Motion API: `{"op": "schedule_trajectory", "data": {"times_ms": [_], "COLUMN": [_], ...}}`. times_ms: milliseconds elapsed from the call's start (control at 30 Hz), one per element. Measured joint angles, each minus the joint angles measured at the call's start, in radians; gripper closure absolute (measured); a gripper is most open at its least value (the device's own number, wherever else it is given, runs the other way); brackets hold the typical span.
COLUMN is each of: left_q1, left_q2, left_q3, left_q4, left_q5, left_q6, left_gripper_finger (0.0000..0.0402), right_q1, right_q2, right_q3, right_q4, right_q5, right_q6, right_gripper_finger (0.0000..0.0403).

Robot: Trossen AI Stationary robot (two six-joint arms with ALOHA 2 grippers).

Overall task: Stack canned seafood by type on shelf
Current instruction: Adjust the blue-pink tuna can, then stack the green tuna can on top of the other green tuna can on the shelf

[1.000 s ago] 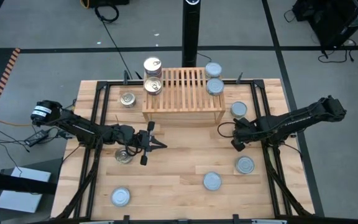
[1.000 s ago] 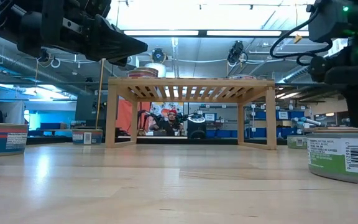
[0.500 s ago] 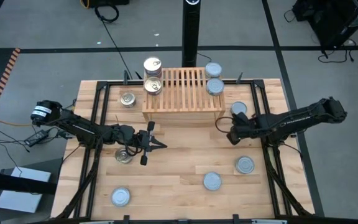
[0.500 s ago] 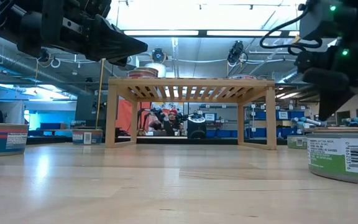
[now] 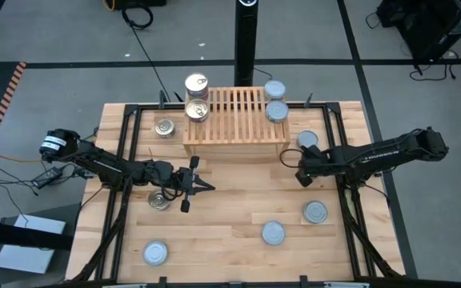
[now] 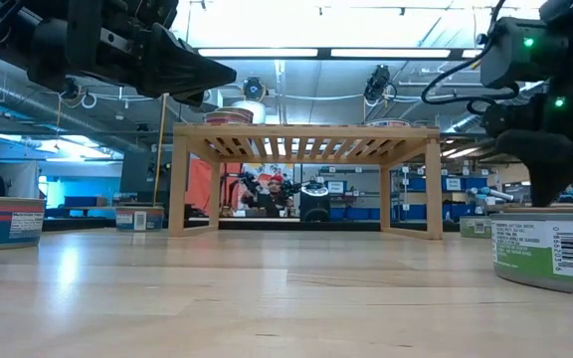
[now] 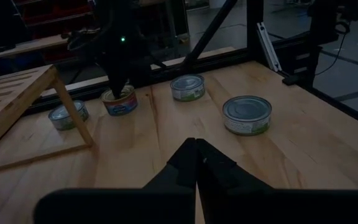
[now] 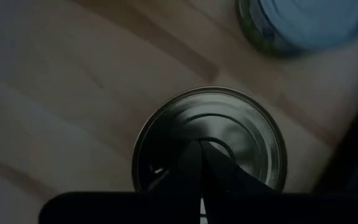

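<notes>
Fingers: right (image 8: 201,180) together above tin (image 8: 210,140) | left (image 7: 196,163) together (shelf (image 5: 236,118) nearby)

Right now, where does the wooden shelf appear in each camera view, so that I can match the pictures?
High view: the shelf stands at the middle of the table's far edge.
Low view: centre of the picture, seen from its front.
Left wrist view: only one corner and a leg show, beside a tin.
Right wrist view: not in it.
Shared landmark: the right gripper, near the shelf's right front leg.
</notes>
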State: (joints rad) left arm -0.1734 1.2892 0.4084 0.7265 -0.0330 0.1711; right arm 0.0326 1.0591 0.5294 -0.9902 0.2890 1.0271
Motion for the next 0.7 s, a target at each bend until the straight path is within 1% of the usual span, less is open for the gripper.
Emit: {"op": "schedule_trajectory", "data": {"times_ms": [200,333,433,533,633,700], "left_q1": [0.000,0.000,0.000,0.000,0.000,0.000], "left_q2": [0.000,0.000,0.000,0.000,0.000,0.000], "left_q3": [0.000,0.000,0.000,0.000,0.000,0.000], "left_q4": [0.000,0.000,0.001,0.001,0.001,0.001], "left_q5": [0.000,0.000,0.000,0.000,-0.009,-0.016], "left_q6": [0.000,0.000,-0.001,-0.001,-0.001,-0.001], "left_gripper_finger": [0.0394,0.0394,0.0394,0.0394,0.0394,0.0394], "right_q1": [-0.013,-0.019,-0.018,-0.023,-0.040,-0.053], "right_q2": [0.003,0.004,0.004,0.004,0.003,0.003], "right_q3": [0.043,0.058,0.079,0.130,0.210,0.257], "right_q4": [-0.111,-0.110,-0.117,-0.189,-0.285,-0.311], "right_q5": [-0.127,-0.140,-0.119,-0.098,-0.023,0.030], "right_q6": [0.034,0.019,-0.005,-0.041,-0.035,-0.026], "right_gripper_finger": [0.0396,0.0396,0.0396,0.0396,0.0396,0.0396]}}
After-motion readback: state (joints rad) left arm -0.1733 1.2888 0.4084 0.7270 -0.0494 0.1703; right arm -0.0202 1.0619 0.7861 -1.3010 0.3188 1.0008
